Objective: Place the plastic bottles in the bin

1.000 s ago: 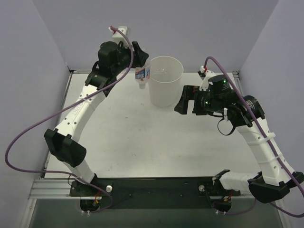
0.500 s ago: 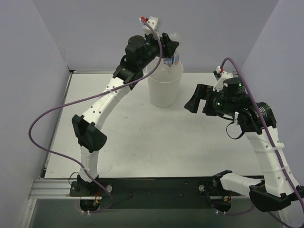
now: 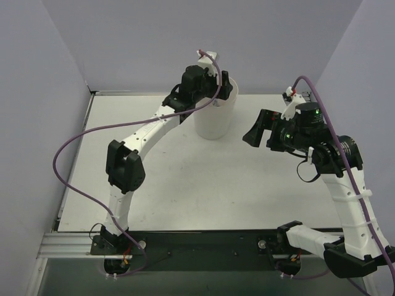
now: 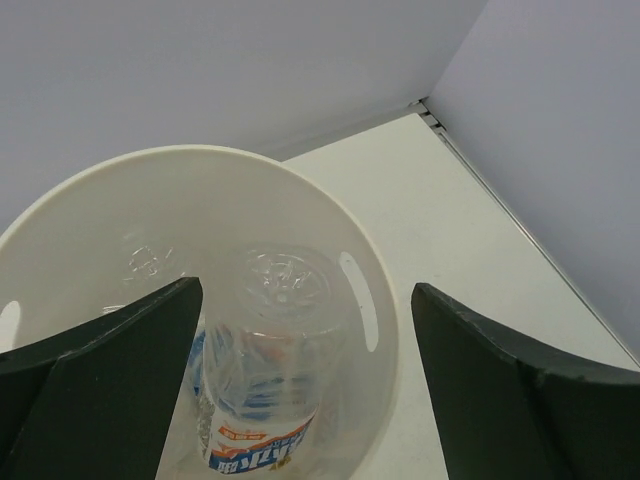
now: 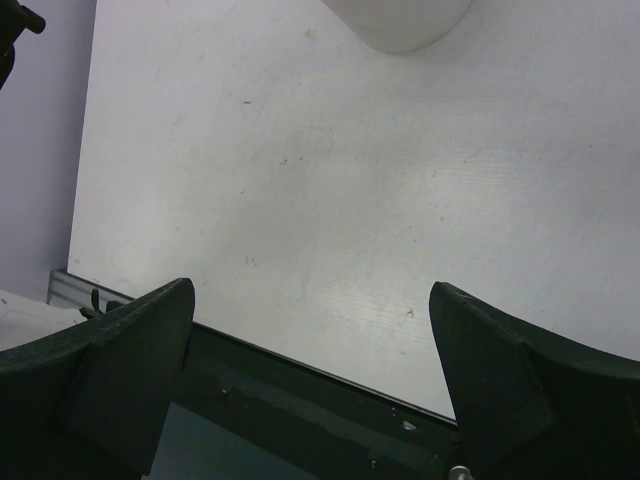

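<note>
The bin [image 3: 216, 121] is an off-white round bucket at the back middle of the table. My left gripper [image 3: 217, 85] hangs right over its mouth, open, with nothing between the fingers. In the left wrist view my left gripper [image 4: 305, 288] looks down into the bin [image 4: 95, 225], where a clear plastic bottle [image 4: 268, 350] with a blue, white and orange label stands base up, free of both fingers. Whether other bottles lie under it I cannot tell. My right gripper [image 3: 254, 133] hovers open and empty to the right of the bin.
Grey walls close the table at the back and both sides. The right wrist view shows my right gripper [image 5: 310, 290] over bare white tabletop, the bin's base [image 5: 400, 25] at the top and the black front rail [image 5: 300, 400] below.
My left arm swung right with the bottle from beside the bin to above its mouth, then its jaws opened and the bottle went in. The right arm drew back a little to the right.
</note>
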`<act>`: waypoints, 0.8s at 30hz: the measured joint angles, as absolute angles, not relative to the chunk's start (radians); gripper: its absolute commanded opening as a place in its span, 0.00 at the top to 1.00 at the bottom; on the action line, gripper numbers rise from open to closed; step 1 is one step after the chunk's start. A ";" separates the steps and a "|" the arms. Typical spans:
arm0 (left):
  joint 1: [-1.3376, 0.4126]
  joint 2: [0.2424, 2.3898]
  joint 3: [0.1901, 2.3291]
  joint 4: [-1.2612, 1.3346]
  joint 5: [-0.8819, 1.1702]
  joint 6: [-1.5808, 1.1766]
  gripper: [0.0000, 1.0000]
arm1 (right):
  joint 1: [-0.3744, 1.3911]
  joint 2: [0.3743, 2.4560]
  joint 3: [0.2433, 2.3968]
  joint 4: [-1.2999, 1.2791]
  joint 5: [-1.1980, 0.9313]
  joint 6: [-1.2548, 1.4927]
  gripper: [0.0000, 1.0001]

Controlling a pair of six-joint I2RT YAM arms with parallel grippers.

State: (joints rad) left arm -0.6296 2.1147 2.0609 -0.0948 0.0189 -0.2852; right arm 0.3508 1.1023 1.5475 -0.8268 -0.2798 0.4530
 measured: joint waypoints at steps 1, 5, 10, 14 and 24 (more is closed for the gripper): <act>-0.630 2.114 2.072 -0.106 0.019 -0.285 0.03 | 0.350 1.103 1.547 -0.827 -0.281 0.453 0.03; -0.630 2.112 2.175 -0.203 0.003 -0.285 0.03 | 0.346 1.111 1.547 -0.827 -0.281 0.453 0.03; -0.626 2.005 2.236 -0.396 -0.063 -0.309 0.03 | 0.339 1.127 1.547 -0.826 -0.277 0.471 0.02; -0.606 1.778 2.060 -0.516 -0.083 -0.364 0.03 | 0.334 1.127 1.546 -0.826 -0.269 0.496 0.00; -0.501 1.048 1.254 -0.566 -0.041 -0.562 0.03 | 0.325 0.911 1.276 -0.822 -0.176 0.589 0.00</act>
State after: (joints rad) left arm -0.5007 1.0481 1.2545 -0.5655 -0.0406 -0.5621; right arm 0.3248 0.9112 1.2762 -0.8215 -0.1757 0.5888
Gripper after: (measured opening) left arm 0.974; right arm 0.999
